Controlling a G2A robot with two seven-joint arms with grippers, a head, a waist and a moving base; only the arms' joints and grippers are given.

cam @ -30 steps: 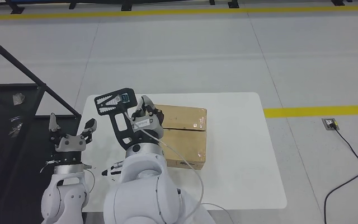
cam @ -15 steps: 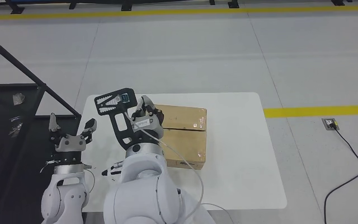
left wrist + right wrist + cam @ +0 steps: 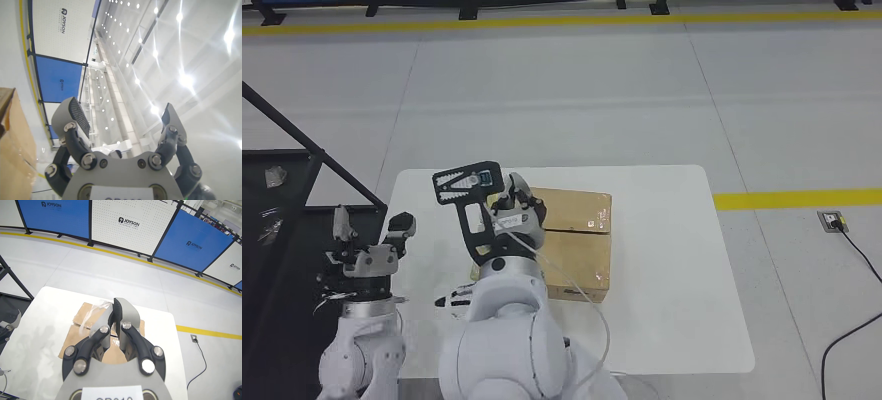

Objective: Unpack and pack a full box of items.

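A brown cardboard box (image 3: 577,215) lies flaps closed on the white table (image 3: 672,260), near its middle. My right gripper (image 3: 520,195) hangs above the box's left part. In the right wrist view this gripper (image 3: 115,308) is shut, and a crinkled strip of clear tape (image 3: 90,315) runs from its fingertips down to the box's seam (image 3: 79,326). My left gripper (image 3: 370,228) is off the table's left edge, open and pointing upward. In the left wrist view it (image 3: 121,111) holds nothing, and the box's side (image 3: 15,132) is beside it.
A black metal rack (image 3: 282,200) stands left of the table, close to the left arm. The table's right part (image 3: 682,300) is bare. On the floor to the right lie a socket (image 3: 834,222) and a black cable.
The right gripper has shifted a little to the right over the box. The left gripper has moved slightly toward the near side and stays open.
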